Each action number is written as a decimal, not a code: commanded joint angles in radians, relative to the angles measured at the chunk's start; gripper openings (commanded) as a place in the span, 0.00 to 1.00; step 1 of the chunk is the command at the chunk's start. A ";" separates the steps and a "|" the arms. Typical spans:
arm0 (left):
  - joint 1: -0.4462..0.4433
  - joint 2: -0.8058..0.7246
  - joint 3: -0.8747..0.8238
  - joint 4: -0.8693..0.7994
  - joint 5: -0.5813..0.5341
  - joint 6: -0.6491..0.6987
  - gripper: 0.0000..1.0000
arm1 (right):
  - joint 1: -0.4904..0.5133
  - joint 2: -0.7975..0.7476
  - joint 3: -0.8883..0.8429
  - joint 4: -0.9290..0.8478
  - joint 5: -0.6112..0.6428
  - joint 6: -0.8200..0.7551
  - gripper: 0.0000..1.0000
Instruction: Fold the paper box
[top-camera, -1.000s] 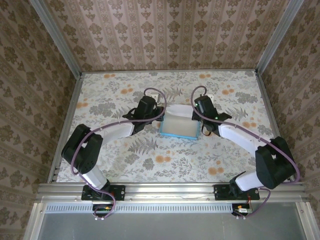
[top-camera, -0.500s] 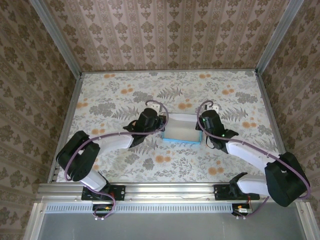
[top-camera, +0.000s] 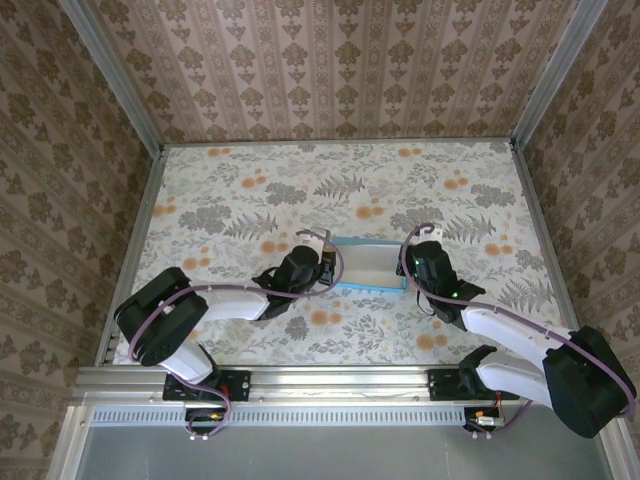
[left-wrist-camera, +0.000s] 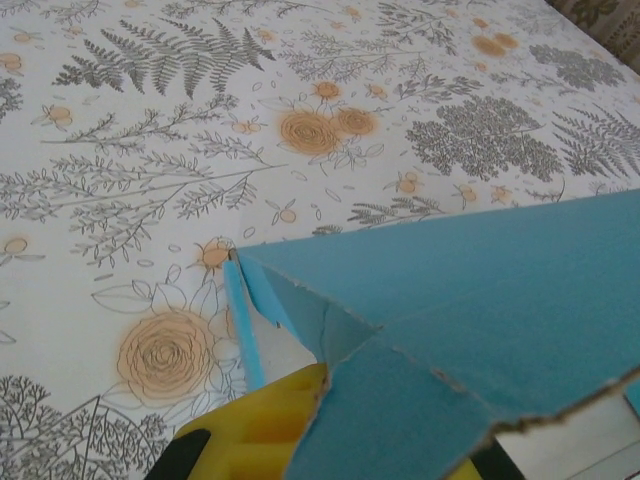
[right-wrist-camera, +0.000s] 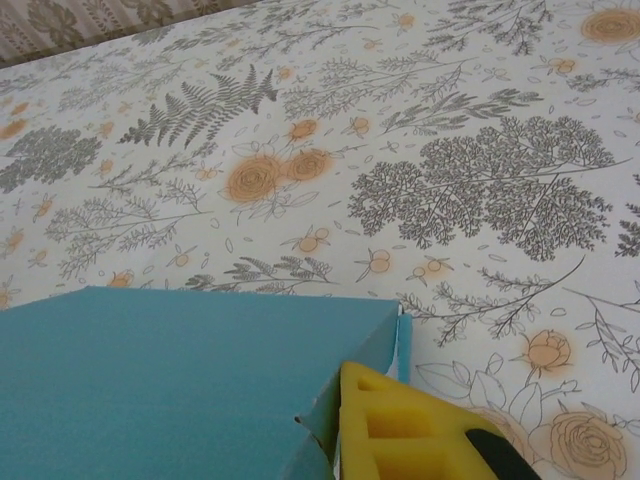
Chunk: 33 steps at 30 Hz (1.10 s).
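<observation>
The paper box (top-camera: 365, 266) lies at mid-table between my two grippers, its turquoise front edge facing the arms. My left gripper (top-camera: 322, 268) is at the box's left end. In the left wrist view its yellow fingers (left-wrist-camera: 255, 430) are shut on a turquoise flap of the paper box (left-wrist-camera: 480, 300), which covers most of the jaws. My right gripper (top-camera: 408, 268) is at the box's right end. One of its yellow fingers (right-wrist-camera: 410, 425) rests against the end wall of the paper box (right-wrist-camera: 180, 380); the other finger is hidden under the card.
The floral tablecloth (top-camera: 250, 190) runs out to papered walls on three sides. A metal rail (top-camera: 340, 382) with both arm bases lines the near edge. Both forearms lie low over the table on either side of the box.
Both arms have drawn the box toward the near edge and lowered over the table. The box looks flatter, with less white inside showing.
</observation>
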 joint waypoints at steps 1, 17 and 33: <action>-0.023 0.004 -0.044 0.045 -0.018 0.029 0.00 | 0.024 -0.042 -0.026 0.073 -0.070 0.047 0.13; -0.054 -0.012 -0.078 0.030 -0.043 0.072 0.00 | 0.034 -0.251 -0.110 -0.096 -0.177 0.025 0.50; -0.060 -0.079 -0.008 -0.132 -0.095 0.149 0.00 | 0.033 -0.560 0.021 -0.565 -0.331 0.011 1.00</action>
